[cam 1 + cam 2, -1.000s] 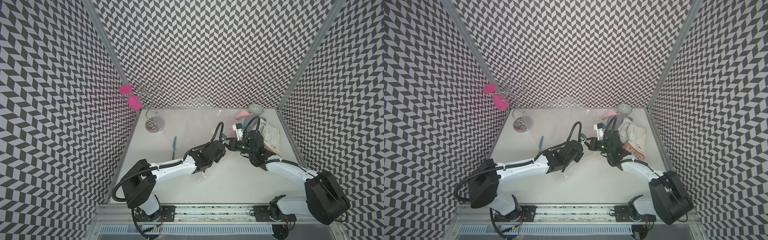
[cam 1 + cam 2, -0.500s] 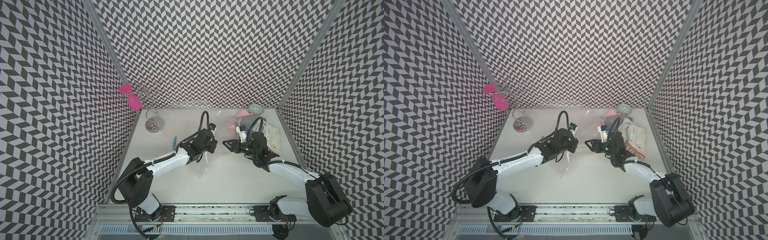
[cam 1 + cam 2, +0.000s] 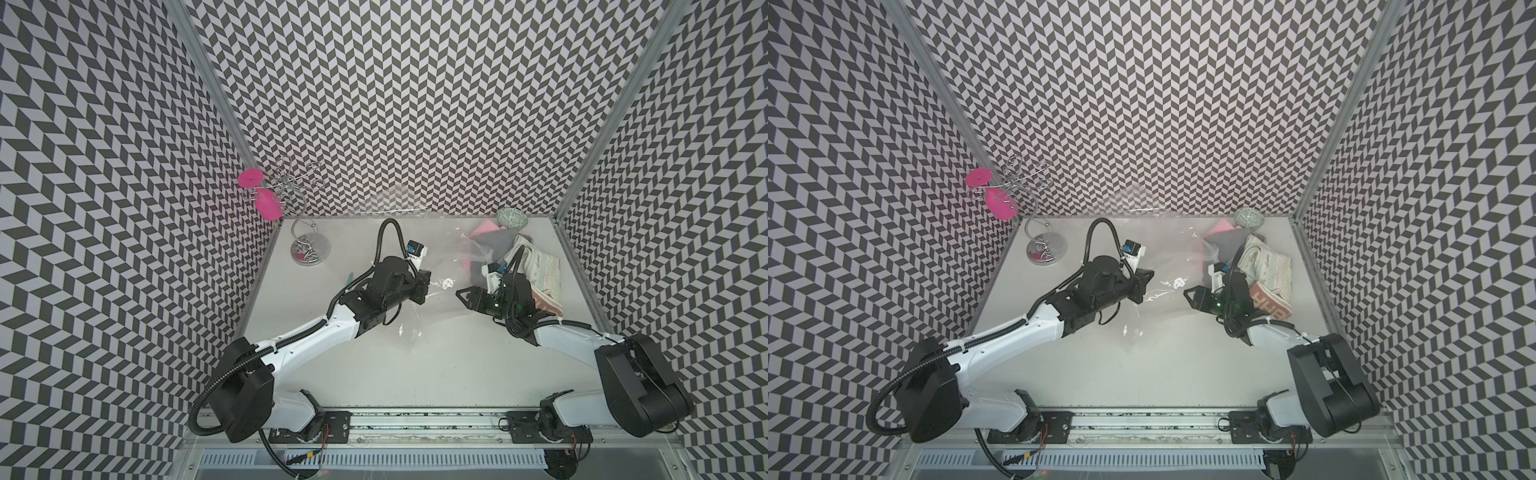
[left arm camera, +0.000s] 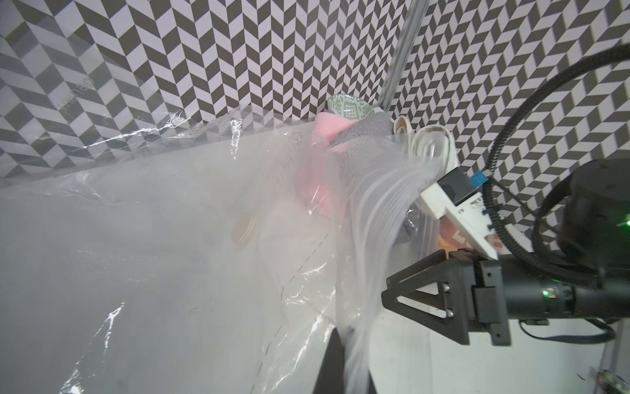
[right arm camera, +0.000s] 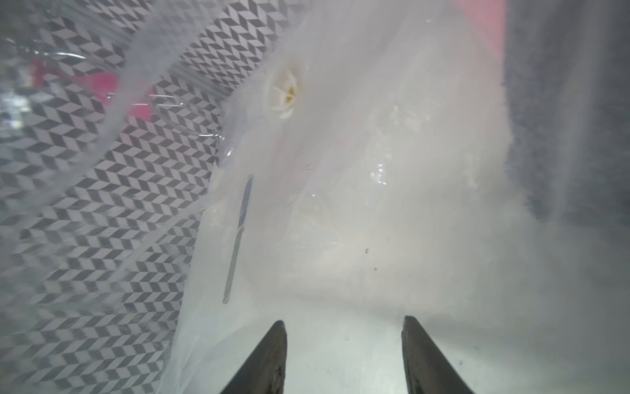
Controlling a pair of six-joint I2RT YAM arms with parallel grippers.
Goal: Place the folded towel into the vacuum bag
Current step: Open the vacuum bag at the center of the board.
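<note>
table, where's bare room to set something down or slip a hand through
Widest bare table: the near stretch between left arm, right arm and front rail. Small patch between wire stand and left arm. Crowded: vacuum bag mid-back, towels far right corner.

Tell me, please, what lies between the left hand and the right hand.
The vacuum bag's clear film lies there, seen in both top views.

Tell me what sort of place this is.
Probably a robot test booth, not a home: black-and-white chevron-patterned walls, silver aluminium corner posts, and a metal mounting rail along the white tabletop's front edge.
</note>
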